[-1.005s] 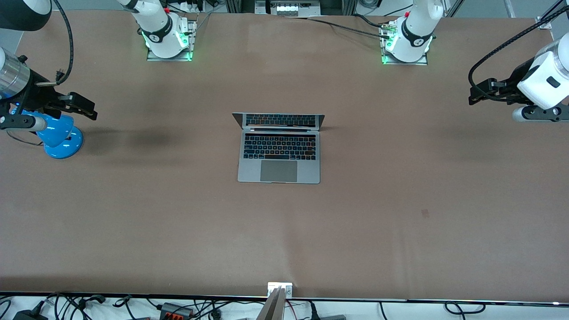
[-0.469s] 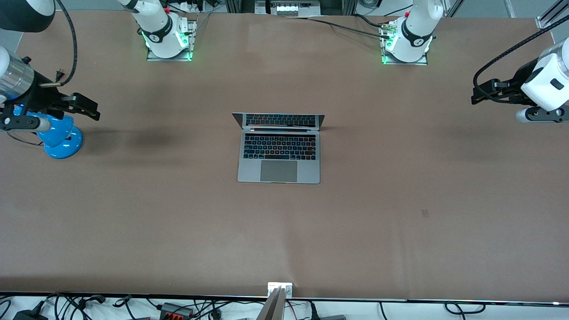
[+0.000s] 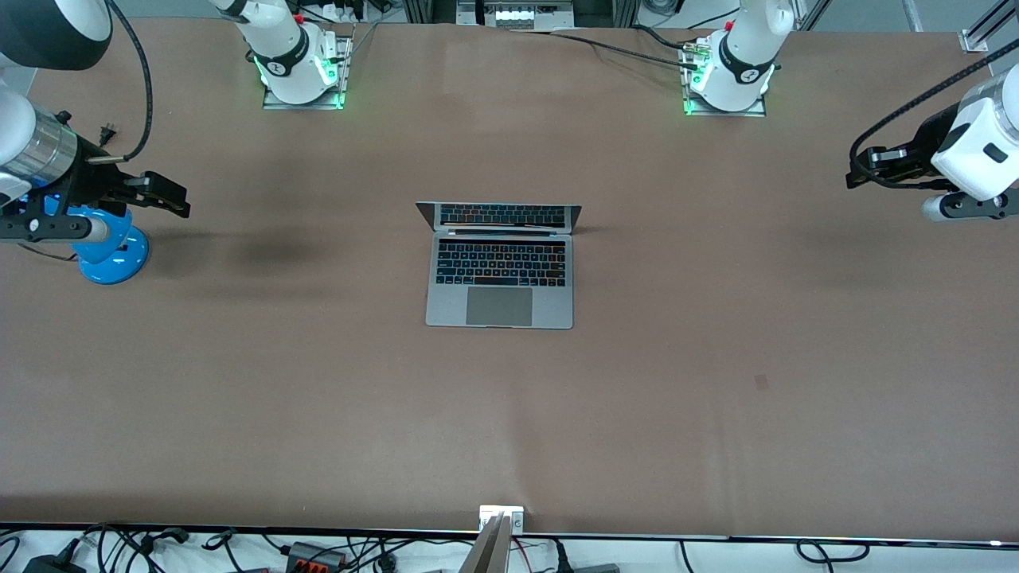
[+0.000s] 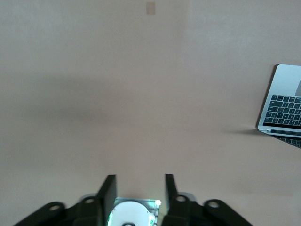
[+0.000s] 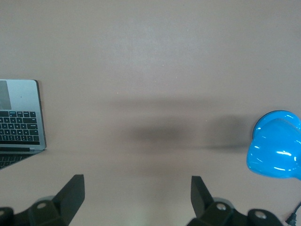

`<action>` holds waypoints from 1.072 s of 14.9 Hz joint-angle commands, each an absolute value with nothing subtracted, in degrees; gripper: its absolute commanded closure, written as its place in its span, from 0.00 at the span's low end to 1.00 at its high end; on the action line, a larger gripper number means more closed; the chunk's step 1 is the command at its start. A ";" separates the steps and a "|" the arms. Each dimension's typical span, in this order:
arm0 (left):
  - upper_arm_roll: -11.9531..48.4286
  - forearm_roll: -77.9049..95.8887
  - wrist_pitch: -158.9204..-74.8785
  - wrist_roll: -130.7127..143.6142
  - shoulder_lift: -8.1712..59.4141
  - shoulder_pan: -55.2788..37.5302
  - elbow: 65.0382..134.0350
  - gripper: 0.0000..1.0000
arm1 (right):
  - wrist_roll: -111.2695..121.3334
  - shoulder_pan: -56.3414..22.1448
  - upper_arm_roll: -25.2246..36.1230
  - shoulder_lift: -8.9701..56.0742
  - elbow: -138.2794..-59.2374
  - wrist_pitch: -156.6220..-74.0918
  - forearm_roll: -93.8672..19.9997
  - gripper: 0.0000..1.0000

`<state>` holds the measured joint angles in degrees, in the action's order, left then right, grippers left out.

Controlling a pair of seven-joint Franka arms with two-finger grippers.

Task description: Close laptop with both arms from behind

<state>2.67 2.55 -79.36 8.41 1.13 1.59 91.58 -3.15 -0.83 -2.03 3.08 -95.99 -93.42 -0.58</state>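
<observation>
The silver-grey laptop [image 3: 499,270] stands open in the middle of the table, its screen upright on the side toward the robot bases and its black keyboard showing. My right gripper [image 3: 181,205] is open and empty, up in the air over the table at the right arm's end, beside the blue lamp. My left gripper [image 3: 853,173] is open and empty, up over the table at the left arm's end. The laptop's edge shows in the left wrist view [image 4: 284,110] and the right wrist view [image 5: 21,127], far from my left gripper [image 4: 137,181] and my right gripper [image 5: 137,184].
A blue desk lamp [image 3: 107,243] stands at the right arm's end of the table, under the right wrist; it also shows in the right wrist view [image 5: 275,150]. The arm bases [image 3: 298,68] [image 3: 728,76] stand along the table's edge farthest from the front camera.
My right gripper has moved a little toward the laptop. My left gripper has barely moved. The laptop has not moved.
</observation>
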 commanded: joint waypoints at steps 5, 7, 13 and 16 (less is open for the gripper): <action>3.08 4.04 -74.09 3.78 0.97 1.93 90.18 0.99 | -2.37 -1.05 -2.11 7.65 -93.95 -92.11 -0.88 0.00; 2.90 5.78 -74.09 4.04 1.31 2.02 90.44 0.99 | -2.90 -1.14 -2.20 7.65 -94.04 -89.23 -0.97 0.44; 2.72 9.31 -73.74 5.55 1.67 2.90 91.14 0.99 | -2.99 -1.32 -2.29 5.72 -96.84 -84.99 -3.15 0.86; 3.16 9.75 -71.81 5.45 2.99 2.11 91.23 0.96 | -3.25 -1.41 -2.29 0.63 -104.39 -85.17 -6.50 0.94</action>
<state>2.94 8.27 -73.03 5.70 2.02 2.29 91.66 -2.96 -1.30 -2.20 5.94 -97.87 -84.90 -4.46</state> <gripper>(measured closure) 0.978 0.894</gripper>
